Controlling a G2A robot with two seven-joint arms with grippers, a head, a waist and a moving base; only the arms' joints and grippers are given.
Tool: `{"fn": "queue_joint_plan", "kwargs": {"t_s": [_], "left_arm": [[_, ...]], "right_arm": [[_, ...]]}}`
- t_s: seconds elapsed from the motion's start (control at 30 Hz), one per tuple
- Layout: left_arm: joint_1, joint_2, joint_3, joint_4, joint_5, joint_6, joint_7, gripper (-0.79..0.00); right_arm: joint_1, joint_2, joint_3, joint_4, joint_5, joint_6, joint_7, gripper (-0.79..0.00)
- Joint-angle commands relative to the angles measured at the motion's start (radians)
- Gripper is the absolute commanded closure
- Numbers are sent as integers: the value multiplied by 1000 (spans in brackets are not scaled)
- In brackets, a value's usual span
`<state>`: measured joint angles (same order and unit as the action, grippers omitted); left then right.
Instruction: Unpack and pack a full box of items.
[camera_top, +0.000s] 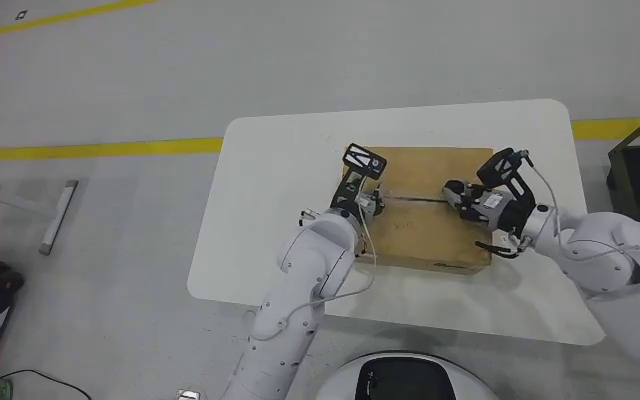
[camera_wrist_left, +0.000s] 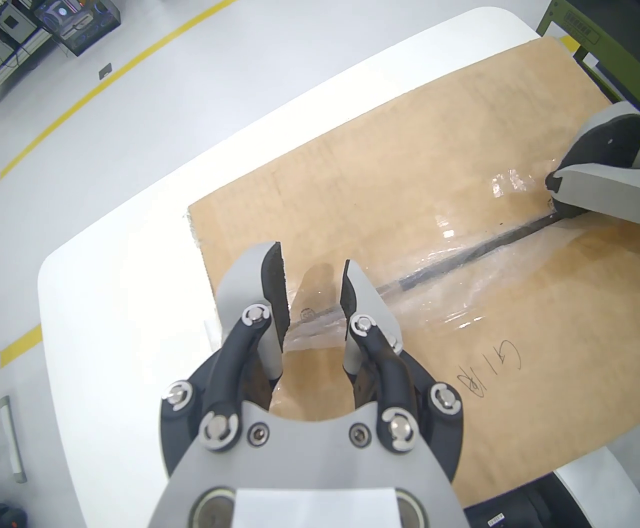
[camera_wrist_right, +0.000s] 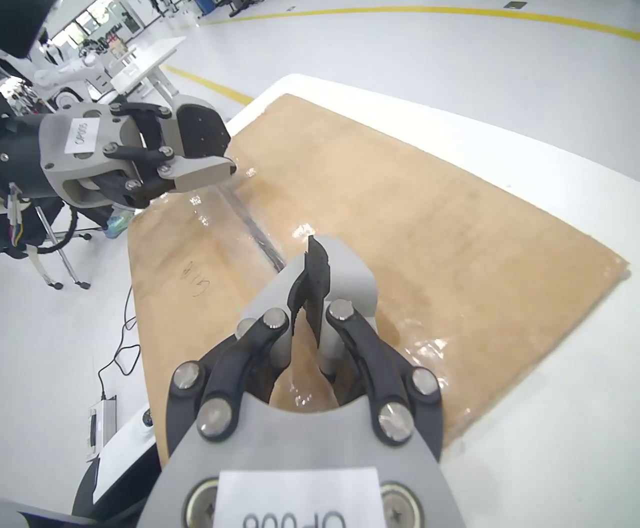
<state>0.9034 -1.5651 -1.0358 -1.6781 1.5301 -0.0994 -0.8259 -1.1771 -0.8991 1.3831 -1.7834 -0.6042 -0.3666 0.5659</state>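
Observation:
A closed brown cardboard box (camera_top: 420, 235) lies flat on the white table (camera_top: 280, 180). Clear tape (camera_wrist_left: 475, 250) runs along its dark centre seam (camera_top: 415, 199). My left gripper (camera_wrist_left: 311, 265) stands open over the seam's end near the box's left edge, one finger on either side of the tape; it is also seen in the top view (camera_top: 375, 203) and the right wrist view (camera_wrist_right: 225, 160). My right gripper (camera_wrist_right: 314, 245) is shut, its tips down on the taped seam (camera_wrist_right: 255, 230) towards the box's (camera_wrist_right: 425, 210) right end. It shows in the top view (camera_top: 455, 192) and the left wrist view (camera_wrist_left: 555, 185).
A dark green frame (camera_top: 625, 170) stands off the table's right side, close to the box's far corner (camera_wrist_left: 590, 45). The box takes up the table's middle; bare white tabletop lies to its left and along the front. Handwriting marks the box lid (camera_wrist_left: 492, 370).

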Motion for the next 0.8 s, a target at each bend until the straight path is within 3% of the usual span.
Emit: {"fn": "queue_joint_plan", "kwargs": {"t_s": [0.0,0.27,0.43,0.47,0.6,0.67,0.77], "left_arm": [[3,0,-2,-6,0,0,-1,-277],[19,2,-18,-40,1,13,-3,-308],[31,5,-42,-73,5,22,-8,-372],[33,6,-47,-80,6,22,-9,-425],[43,8,-60,-95,9,21,-14,-446],[48,9,-64,-104,9,21,-16,-563],[57,11,-71,-129,16,23,-21,-573]], "right_arm": [[-1,-1,-4,5,-16,1,2,0],[-12,-2,24,-14,10,-2,-25,0],[-56,4,81,-54,21,-11,-26,0],[-66,5,93,-59,22,-13,-24,0],[-104,9,127,-81,3,-20,-17,-6],[-119,10,142,-89,2,-23,-20,-9],[-142,11,174,-109,13,-17,-40,-25]]}}
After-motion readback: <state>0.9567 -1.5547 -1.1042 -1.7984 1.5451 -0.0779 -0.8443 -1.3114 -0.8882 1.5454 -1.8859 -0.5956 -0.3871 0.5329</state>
